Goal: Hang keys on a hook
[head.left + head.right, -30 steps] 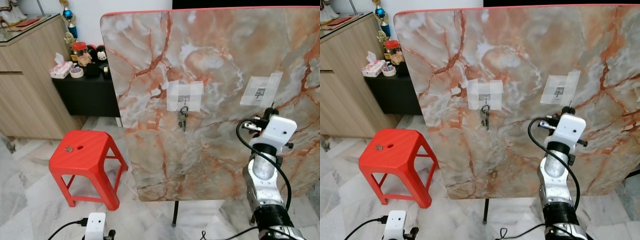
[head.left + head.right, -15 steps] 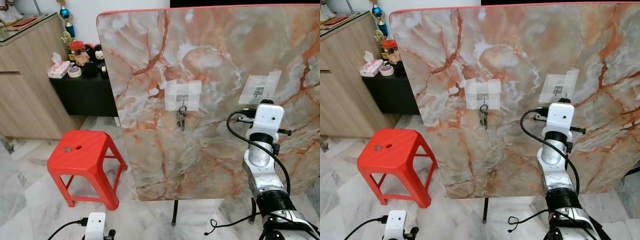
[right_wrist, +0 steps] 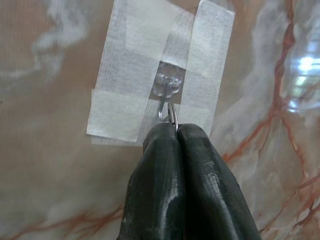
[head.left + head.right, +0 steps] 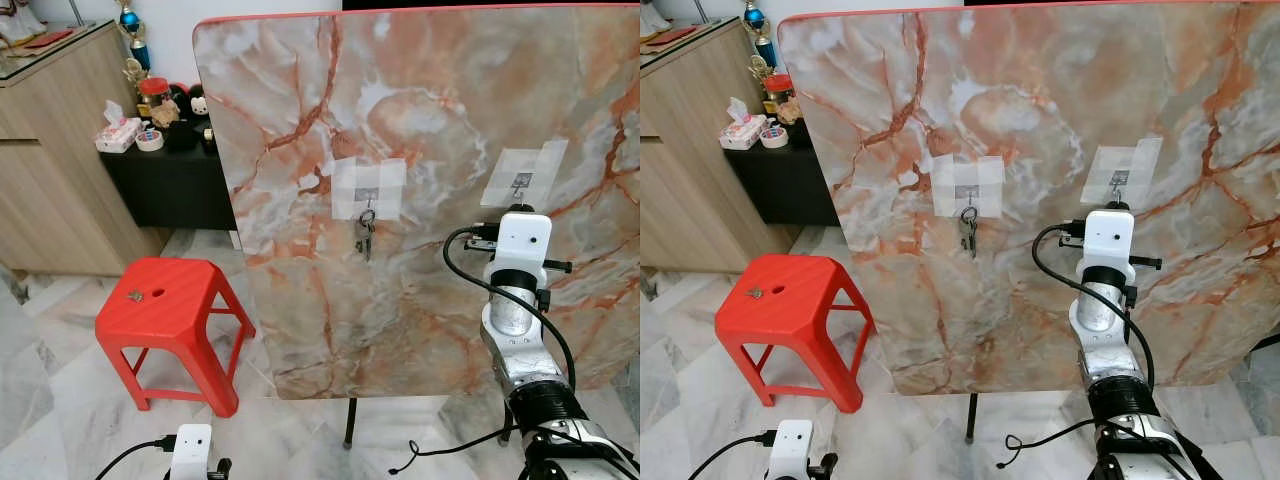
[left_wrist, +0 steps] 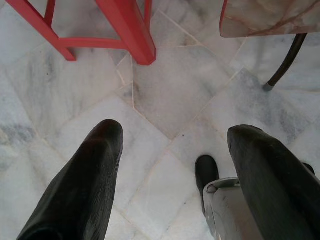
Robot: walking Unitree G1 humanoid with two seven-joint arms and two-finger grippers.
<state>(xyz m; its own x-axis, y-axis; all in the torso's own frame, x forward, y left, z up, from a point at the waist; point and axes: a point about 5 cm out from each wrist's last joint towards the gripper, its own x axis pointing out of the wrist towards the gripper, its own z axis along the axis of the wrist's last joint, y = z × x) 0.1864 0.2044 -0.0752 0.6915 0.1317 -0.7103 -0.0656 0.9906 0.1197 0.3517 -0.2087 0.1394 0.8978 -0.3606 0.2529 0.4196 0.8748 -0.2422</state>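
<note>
One marble board (image 4: 430, 150) stands upright with two taped hooks: the left hook (image 4: 368, 200) and the right hook (image 4: 519, 182). One bunch of keys (image 4: 366, 236) hangs on the left hook. One red stool (image 4: 165, 310), one tissue box (image 4: 119, 134) and one tape roll (image 4: 151, 139) complete the count.

Right gripper (image 3: 176, 131) jaws pressed together on a thin metal ring (image 3: 173, 117); whatever hangs from it is hidden behind the fingers. Marble board (image 4: 450, 120) cut off at right edge.

Red stool (image 4: 165, 305), wooden cabinet (image 4: 55, 150).
</note>
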